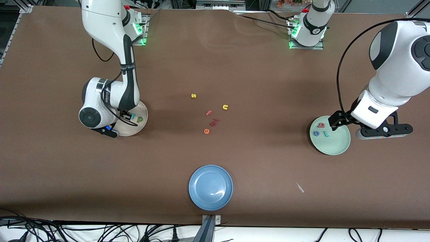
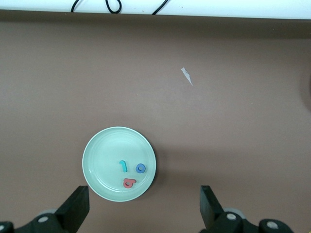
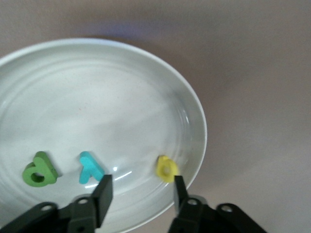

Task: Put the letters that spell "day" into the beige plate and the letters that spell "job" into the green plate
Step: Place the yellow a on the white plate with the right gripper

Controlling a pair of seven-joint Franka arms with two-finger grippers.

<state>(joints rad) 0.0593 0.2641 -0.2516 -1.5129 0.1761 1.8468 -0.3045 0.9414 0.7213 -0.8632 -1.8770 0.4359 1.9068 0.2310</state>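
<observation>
From the front view, your right claw (image 1: 126, 116) sits low over the beige plate (image 1: 142, 122) at the right arm's end of the counter (image 1: 67, 174), with a teal y (image 1: 134, 116) and a green d (image 1: 140, 118) showing in the plate beside it. Your left claw (image 1: 336, 121) hangs over the edge of the green plate (image 1: 336, 143), which holds a pinkish-red b (image 1: 321, 125), a blue o (image 1: 316, 133) and a teal j (image 1: 326, 134). Mid-counter lie the leftovers: a yellow s (image 1: 193, 95), a yellow u (image 1: 225, 107), a red f (image 1: 208, 113) and an orange e (image 1: 206, 131). A blue plate (image 1: 210, 187) sits nearest the camera.

In the left wrist view, your left claw (image 2: 145, 208) stands wide open and empty while that arm waits above the green plate (image 2: 102, 155).

In the right wrist view, your right claw (image 3: 141, 191) is parted, gripping nothing, and the yellow a (image 3: 166, 168) lies in the beige plate (image 3: 97, 82) just off one fingertip (image 3: 179, 187), near the rim.

Your risk is here: the foam letter is light and so close to that fingertip that a sideways lift could drag or flick it over the rim. Rise straight up. Likewise, a low sweep could nudge the plate itself.
</observation>
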